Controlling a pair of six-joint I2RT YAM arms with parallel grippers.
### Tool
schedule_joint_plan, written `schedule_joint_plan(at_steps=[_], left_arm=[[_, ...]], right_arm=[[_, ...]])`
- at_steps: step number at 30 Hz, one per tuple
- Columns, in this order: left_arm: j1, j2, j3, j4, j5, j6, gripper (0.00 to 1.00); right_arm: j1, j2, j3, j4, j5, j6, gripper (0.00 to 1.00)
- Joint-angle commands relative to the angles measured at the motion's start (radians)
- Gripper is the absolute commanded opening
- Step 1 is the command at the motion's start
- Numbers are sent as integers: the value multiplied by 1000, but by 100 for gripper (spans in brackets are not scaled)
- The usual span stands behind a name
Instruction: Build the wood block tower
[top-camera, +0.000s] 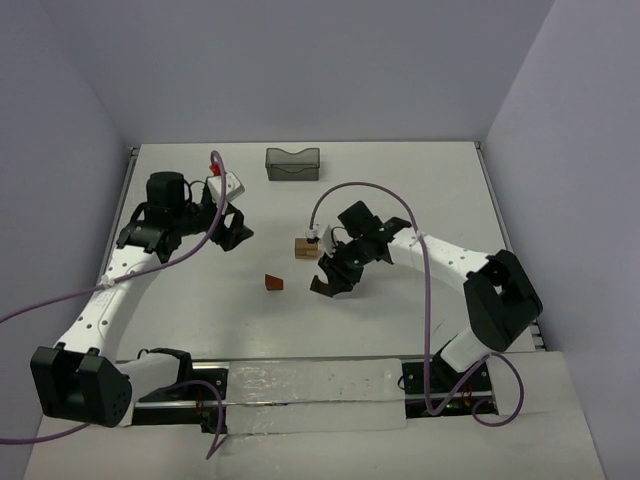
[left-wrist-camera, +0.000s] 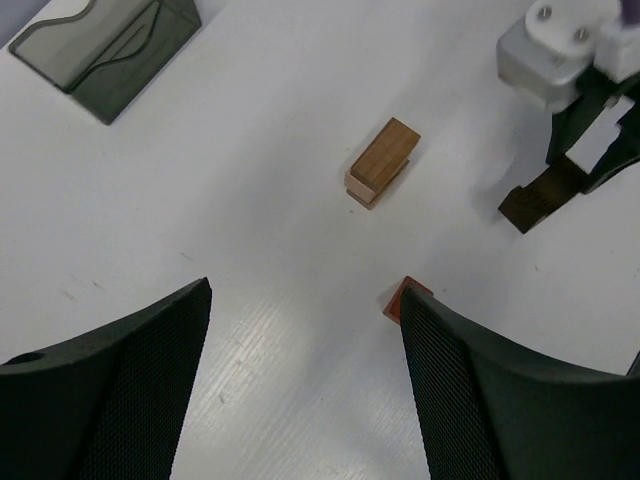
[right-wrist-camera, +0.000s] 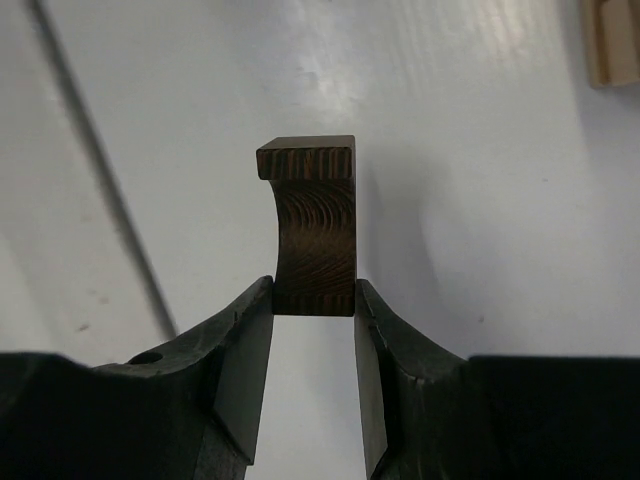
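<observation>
My right gripper (top-camera: 323, 284) is shut on the dark brown arch (right-wrist-camera: 312, 228), held by one leg just above the table; the arch also shows in the top view (top-camera: 320, 287) and the left wrist view (left-wrist-camera: 537, 197). A small stack of tan blocks with a brown block on top (top-camera: 306, 247) stands just beyond it, also seen in the left wrist view (left-wrist-camera: 381, 162). The reddish-brown wedge (top-camera: 274, 284) lies left of the arch; in the left wrist view (left-wrist-camera: 404, 297) it is half hidden by a finger. My left gripper (top-camera: 236, 231) is open and empty, left of the stack.
A dark translucent bin (top-camera: 292, 163) stands at the back centre, also in the left wrist view (left-wrist-camera: 110, 45). The table's side edges (top-camera: 128, 180) border grey walls. A tan block edge (right-wrist-camera: 612, 42) shows at the right wrist view's upper right.
</observation>
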Motion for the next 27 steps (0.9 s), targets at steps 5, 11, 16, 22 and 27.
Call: schedule_joint_plan(at_steps=[5, 11, 16, 22, 27], left_arm=[[-164, 3, 1, -13, -18, 203, 77], [-188, 32, 103, -132, 17, 358, 77], [-246, -53, 95, -112, -42, 532, 79], [-473, -267, -161, 230, -268, 789, 81], [-687, -398, -471, 514, -403, 957, 85]], right_arm=[[-186, -59, 123, -257, -442, -80, 3], [-299, 96, 291, -718, -757, -466, 2], [-341, 156, 319, -885, -856, -543, 0], [-349, 160, 306, -883, -924, -480, 0], [-346, 184, 291, -883, -961, -441, 0]])
